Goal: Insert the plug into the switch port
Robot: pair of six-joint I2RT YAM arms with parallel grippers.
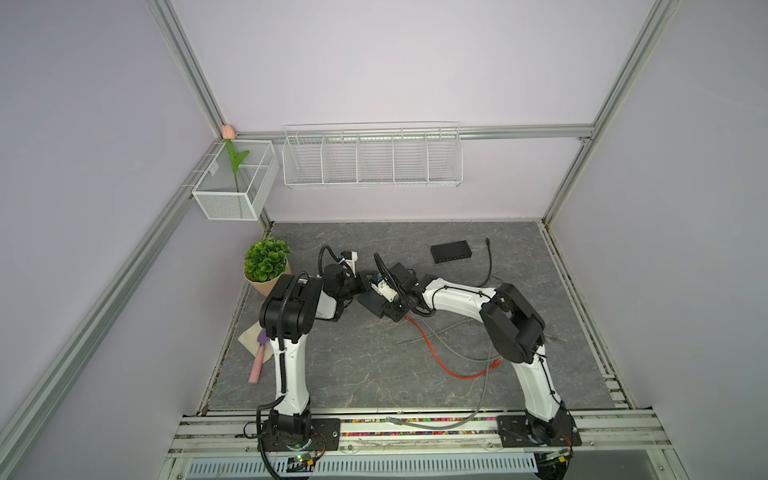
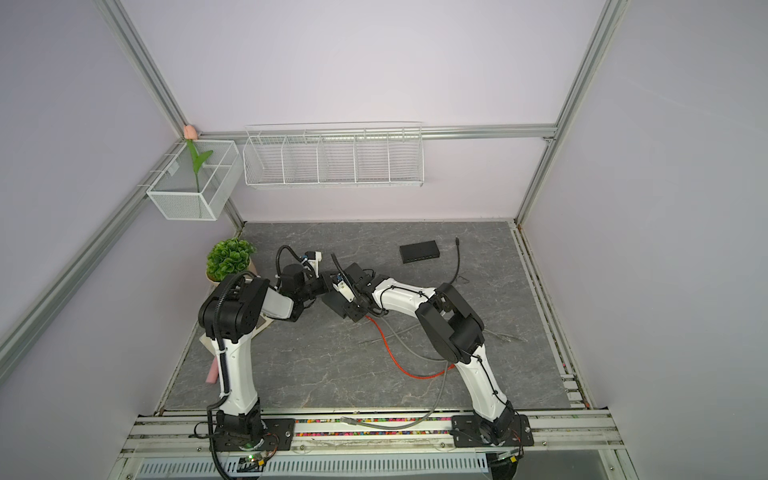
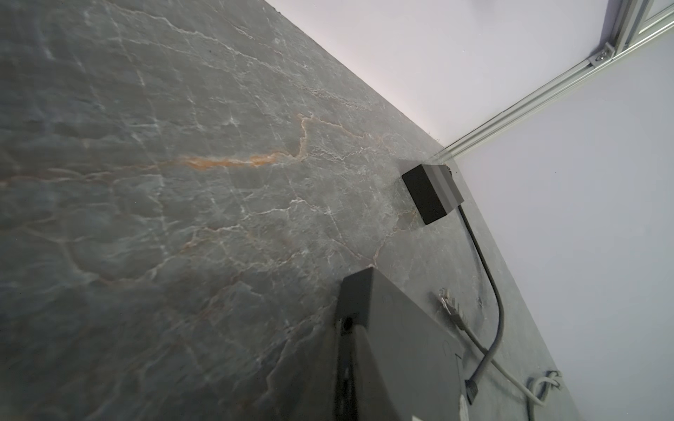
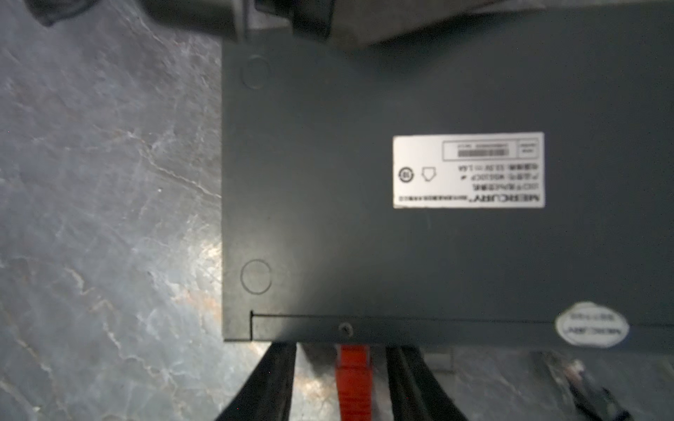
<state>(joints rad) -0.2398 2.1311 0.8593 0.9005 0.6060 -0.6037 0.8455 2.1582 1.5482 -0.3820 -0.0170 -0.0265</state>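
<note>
The switch (image 4: 364,218), a dark grey box, shows its labelled underside in the right wrist view. In both top views it hangs mid-table (image 1: 371,306) (image 2: 334,305) between the two grippers. My left gripper (image 3: 346,350) is shut on the switch's (image 3: 401,346) far edge. The orange plug (image 4: 353,368) enters the near edge face, and its tip is hidden there. My right gripper (image 4: 343,348) is open. Its black fingers (image 4: 270,382) stand on either side of the plug, apart from it. The orange cable (image 1: 432,353) trails toward the right arm.
A second black switch (image 1: 451,251) lies at the back right beside a black cable (image 1: 489,266). Grey cables (image 1: 457,349) cross the floor near the right arm. A potted plant (image 1: 266,262) and a pink-handled tool (image 1: 257,357) sit at the left. Wire baskets (image 1: 372,156) hang on the back wall.
</note>
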